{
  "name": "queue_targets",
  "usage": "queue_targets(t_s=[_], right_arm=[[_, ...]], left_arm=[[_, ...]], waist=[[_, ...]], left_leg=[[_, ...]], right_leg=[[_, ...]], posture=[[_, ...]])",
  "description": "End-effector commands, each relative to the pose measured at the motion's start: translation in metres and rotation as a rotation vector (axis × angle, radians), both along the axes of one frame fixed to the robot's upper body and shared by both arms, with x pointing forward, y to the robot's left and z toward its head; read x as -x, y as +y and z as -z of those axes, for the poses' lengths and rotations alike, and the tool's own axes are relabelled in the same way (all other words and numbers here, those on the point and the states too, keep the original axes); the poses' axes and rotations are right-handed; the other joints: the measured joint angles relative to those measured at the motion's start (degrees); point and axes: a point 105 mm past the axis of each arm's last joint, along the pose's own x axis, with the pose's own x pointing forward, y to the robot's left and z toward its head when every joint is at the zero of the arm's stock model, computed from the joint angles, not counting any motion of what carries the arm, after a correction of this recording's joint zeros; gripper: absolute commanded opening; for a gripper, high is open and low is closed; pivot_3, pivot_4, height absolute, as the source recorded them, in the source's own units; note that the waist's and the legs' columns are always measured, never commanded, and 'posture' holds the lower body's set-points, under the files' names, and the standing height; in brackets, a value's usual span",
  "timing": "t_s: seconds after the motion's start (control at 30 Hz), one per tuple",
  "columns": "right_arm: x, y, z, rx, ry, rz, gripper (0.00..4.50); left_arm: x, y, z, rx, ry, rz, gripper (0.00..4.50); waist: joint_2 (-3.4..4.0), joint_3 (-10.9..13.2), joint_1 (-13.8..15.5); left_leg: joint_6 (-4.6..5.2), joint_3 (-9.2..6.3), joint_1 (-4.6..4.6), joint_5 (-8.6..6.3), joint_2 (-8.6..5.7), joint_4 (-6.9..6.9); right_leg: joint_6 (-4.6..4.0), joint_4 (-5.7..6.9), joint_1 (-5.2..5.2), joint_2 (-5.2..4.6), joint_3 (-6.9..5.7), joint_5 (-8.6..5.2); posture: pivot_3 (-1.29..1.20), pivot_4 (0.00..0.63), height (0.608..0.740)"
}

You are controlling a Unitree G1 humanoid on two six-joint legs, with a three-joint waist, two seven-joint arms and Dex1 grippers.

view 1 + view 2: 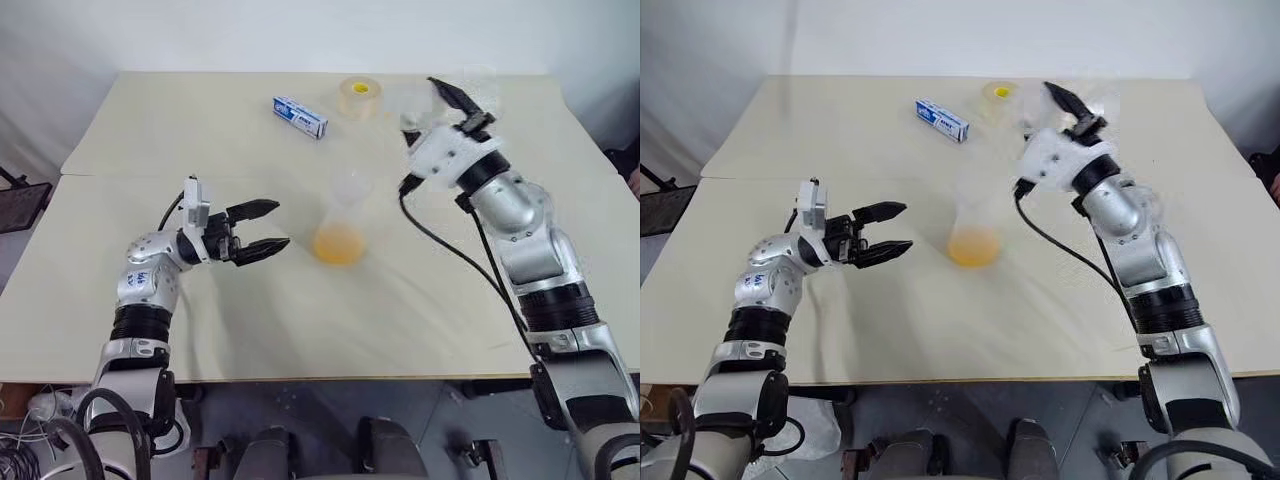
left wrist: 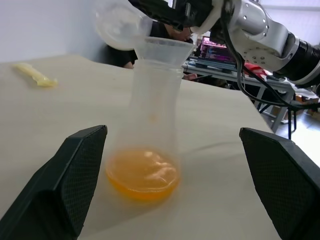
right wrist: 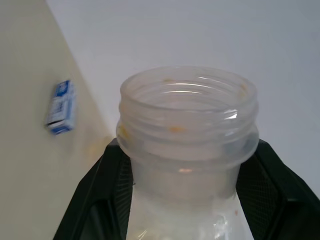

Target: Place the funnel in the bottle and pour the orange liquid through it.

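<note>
The bottle stands upright at the middle of the table, with the funnel seated in its neck. The orange liquid lies as a shallow pool in the bottle's base, seen close in the left wrist view as well. My left gripper is open, level with the table and just left of the bottle, its fingers apart from it. My right gripper is raised behind and right of the bottle, shut on a clear wide-mouthed jar with orange specks inside its rim.
A blue and white box and a yellow-centred tape roll lie at the back of the table. A pale yellow packet lies on the table beyond the bottle in the left wrist view.
</note>
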Motion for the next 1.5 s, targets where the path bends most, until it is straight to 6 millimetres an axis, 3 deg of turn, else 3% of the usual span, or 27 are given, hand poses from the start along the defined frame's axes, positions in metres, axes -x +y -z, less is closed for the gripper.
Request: queue_targets(t_s=[0.03, 0.13, 0.3, 0.43, 0.6, 0.73, 0.97, 1.1, 1.27, 1.4, 1.5], right_arm=[[0.006, -0.027, -0.005, -0.252, 0.113, -0.040, 2.41], [0.004, -0.054, 0.004, -0.475, 0.217, -0.042, 2.41], [0.001, -0.089, 0.013, -0.698, 0.268, -0.003, 2.41], [0.000, -0.110, 0.021, -0.791, 0.273, 0.040, 2.41], [0.001, -0.124, 0.035, -0.824, 0.278, 0.067, 2.41], [0.003, -0.124, 0.046, -0.818, 0.293, 0.070, 2.41], [0.012, -0.113, 0.041, -0.808, 0.282, 0.002, 4.46], [0.016, -0.112, 0.027, -0.787, 0.245, -0.021, 4.46], [0.020, -0.110, -0.014, -0.740, 0.156, -0.083, 4.46], [0.029, -0.087, -0.039, -0.655, 0.176, -0.235, 4.46], [0.040, -0.065, -0.032, -0.539, 0.265, -0.339, 4.46]], left_arm=[[0.003, 0.002, -0.015, 0.001, -0.023, -0.001, 4.50], [-0.001, 0.006, -0.010, -0.044, -0.002, -0.057, 4.50], [-0.003, 0.008, -0.006, -0.096, -0.003, -0.109, 4.50], [-0.006, 0.007, -0.007, -0.094, 0.002, -0.149, 4.50], [-0.006, 0.007, -0.004, -0.076, 0.030, -0.176, 4.50], [-0.007, 0.008, -0.003, -0.057, 0.050, -0.198, 4.50], [-0.009, 0.011, -0.003, -0.089, 0.037, -0.256, 4.50], [-0.006, 0.010, -0.001, -0.099, 0.035, -0.237, 4.50], [-0.001, 0.008, -0.002, -0.084, 0.026, -0.193, 4.50], [0.003, 0.011, -0.007, -0.075, -0.028, -0.177, 4.50], [0.010, 0.016, -0.001, -0.113, -0.030, -0.141, 4.50]], waist=[[0.00, 0.00, 0.01], [0.00, 0.00, -0.10], [0.00, 0.00, -0.06], [0.00, 0.00, 0.02], [0.00, 0.00, -0.12], [0.00, 0.00, -0.02], [0.00, 0.00, -0.02], [0.00, 0.00, -0.01], [0.01, 0.00, -0.01], [0.00, 0.00, 0.01], [0.00, 0.00, -0.01]], left_leg=[[0.00, 0.00, 0.00, 0.00, 0.00, 0.00], [0.00, 0.00, 0.01, 0.00, -0.01, -0.02], [0.00, 0.03, 0.01, 0.00, -0.05, -0.03], [0.00, 0.02, 0.01, 0.00, -0.06, -0.02], [0.00, 0.06, 0.02, 0.00, -0.07, -0.04], [0.00, 0.06, 0.02, 0.00, -0.07, -0.03], [0.00, 0.07, 0.02, 0.00, -0.05, -0.02], [0.00, 0.08, 0.03, 0.00, -0.05, -0.02], [0.00, 0.11, 0.03, 0.00, -0.06, -0.01], [0.00, 0.09, 0.03, 0.00, -0.06, -0.02], [0.00, 0.09, 0.03, 0.00, -0.07, -0.02]], right_leg=[[0.00, 0.00, 0.00, 0.00, 0.00, 0.00], [0.00, 0.00, -0.01, 0.00, 0.00, 0.00], [0.00, 0.00, -0.03, 0.01, 0.00, 0.00], [0.00, 0.00, -0.02, -0.01, 0.02, 0.00], [0.00, 0.00, -0.04, 0.00, 0.03, 0.00], [0.00, 0.01, -0.03, -0.01, 0.05, 0.00], [0.00, 0.01, -0.03, -0.01, 0.07, 0.00], [0.00, 0.01, -0.03, -0.01, 0.06, 0.00], [0.00, 0.00, -0.04, -0.02, 0.09, 0.00], [0.00, 0.00, -0.04, -0.01, 0.05, 0.00], [0.00, 0.01, -0.03, -0.01, 0.04, 0.00]], posture=[[0.00, 0.150, 0.740], [0.00, 0.150, 0.740], [0.00, 0.150, 0.740], [0.00, 0.150, 0.740], [0.00, 0.150, 0.740], [0.00, 0.150, 0.740], [0.00, 0.150, 0.740], [0.00, 0.150, 0.740], [0.00, 0.150, 0.740], [0.00, 0.150, 0.740], [0.00, 0.150, 0.740]])
